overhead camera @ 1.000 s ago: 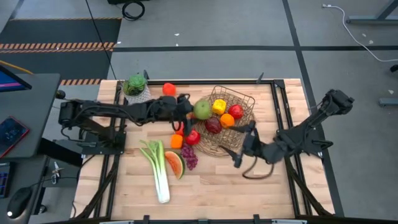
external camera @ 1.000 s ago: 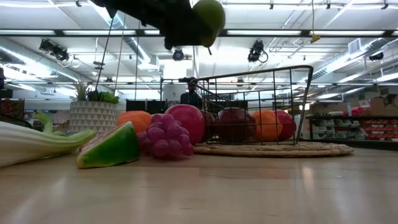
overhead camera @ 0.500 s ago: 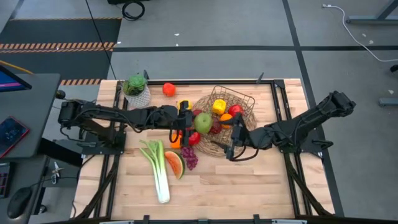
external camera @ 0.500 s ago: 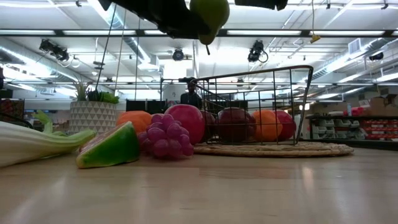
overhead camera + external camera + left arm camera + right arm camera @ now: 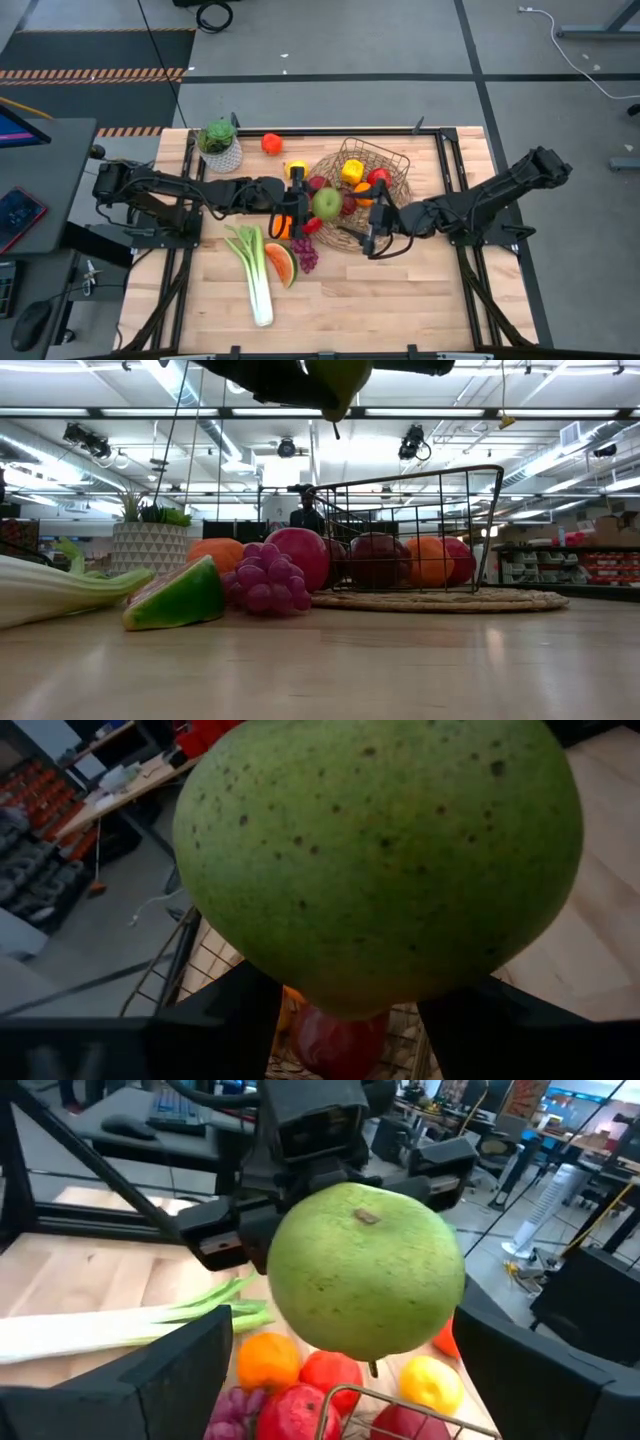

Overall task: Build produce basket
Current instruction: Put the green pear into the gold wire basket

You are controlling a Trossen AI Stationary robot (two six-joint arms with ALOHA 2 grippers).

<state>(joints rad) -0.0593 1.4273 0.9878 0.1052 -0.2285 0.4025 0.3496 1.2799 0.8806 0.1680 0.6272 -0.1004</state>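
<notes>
Pear gripped in left fingers, between spread right fingers.

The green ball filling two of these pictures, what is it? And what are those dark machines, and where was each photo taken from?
The green ball is a toy pear. The dark machines are two robot arms at a wooden table, each ending in a two-fingered pincer.

One picture looks straight down from above. One looks level across the tabletop. The two close-ups come from small cameras on the arms' wrists, which is why the pear looks huge in them.

The left pincer is shut on the pear and holds it in the air beside the wire basket, where other toy fruits lie. The right pincer is open and faces the pear.

On the table lie a leek, a watermelon slice and grapes. A potted plant stands at the far edge.
</notes>
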